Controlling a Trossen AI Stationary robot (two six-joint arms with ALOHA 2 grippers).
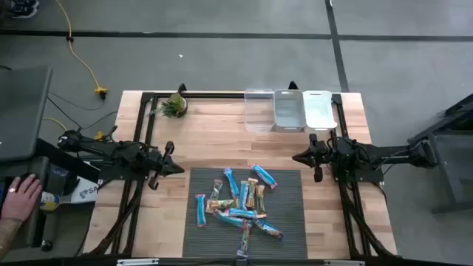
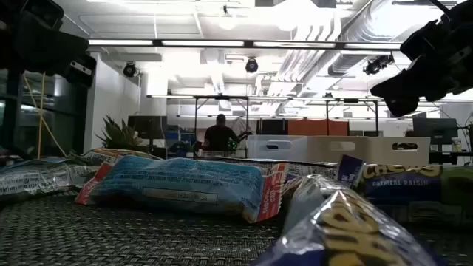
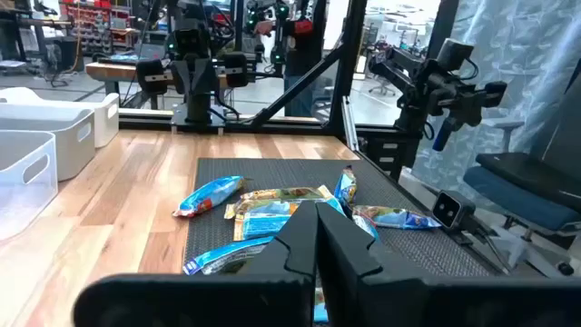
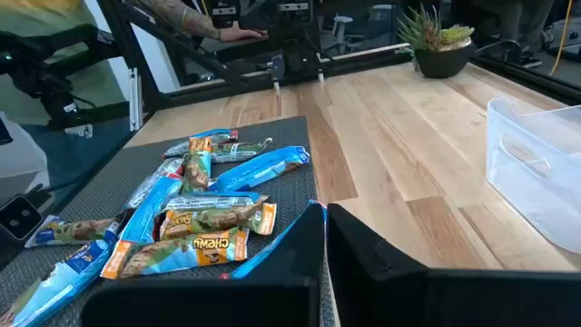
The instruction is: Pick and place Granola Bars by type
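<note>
The granola bars (image 1: 240, 203) lie in a loose heap on a dark ribbed mat (image 1: 288, 222) at the table's near middle. Most wrappers are bright blue, some tan and green. They also show in the left wrist view (image 3: 272, 213), the right wrist view (image 4: 195, 222) and close up in the low view (image 2: 181, 188). My left gripper (image 1: 177, 168) hovers left of the mat, fingers shut (image 3: 318, 241). My right gripper (image 1: 297, 157) hovers just right of the mat's far corner, fingers shut (image 4: 325, 241). Neither touches a bar.
Three rectangular bins (image 1: 290, 110) stand in a row at the table's far edge, right of centre. A small potted plant (image 1: 175, 106) sits at the far left corner. A person's hand (image 1: 18, 198) rests beside the table's left side. Bare wood lies between mat and bins.
</note>
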